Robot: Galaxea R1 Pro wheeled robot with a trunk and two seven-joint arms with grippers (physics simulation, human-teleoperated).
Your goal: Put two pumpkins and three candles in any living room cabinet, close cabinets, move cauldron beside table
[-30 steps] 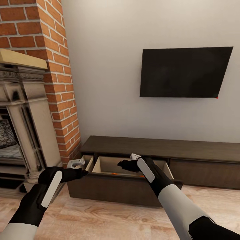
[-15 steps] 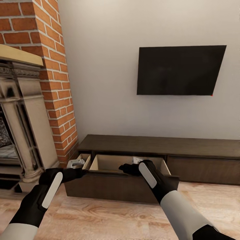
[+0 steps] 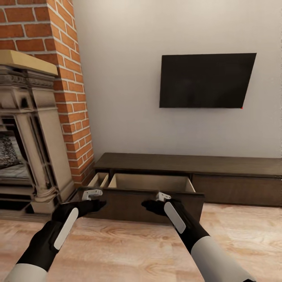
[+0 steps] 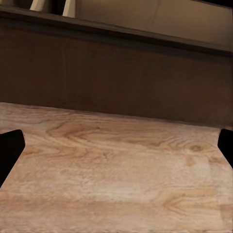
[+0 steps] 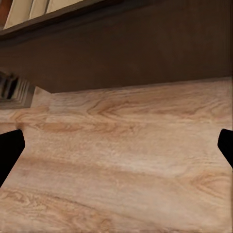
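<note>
Along the left edge of the head view stands the brick column [image 3: 66, 78] with the fireplace [image 3: 27, 129] below it. Lower left, my left tool [image 3: 92, 194] hangs just in front of the dark front panel of the cabinet [image 3: 156, 164], near its left corner. My left wrist view shows two dark fingertips [image 4: 9, 150] at the far edges of the frame with bare plank floor [image 4: 116, 170] between them, so this tool is spread wide and holds nothing. I cannot tell whether it touches the panel.

At centre, the wide pull-out drawer [image 3: 150, 183] stands open, its pale inside showing. From this angle I can't see any pumpkins or candles in it; the front panel hides the drawer bottom. Just right of centre, my right tool [image 3: 162, 196] sits near the top edge of the same panel, also spread wide and empty, with floor between its fingertips [image 5: 10, 148] in the right wrist view.

My judgement is that the drawer wants closing next. The risk: my two tools sit at different spots on the panel, so an uneven push could skew or jam the drawer, or a finger could slip over the top edge and catch inside. A narrower compartment [image 3: 98, 180] at the left is part of the same open drawer.

Upper right, the TV [image 3: 205, 80] hangs on the wall.
</note>
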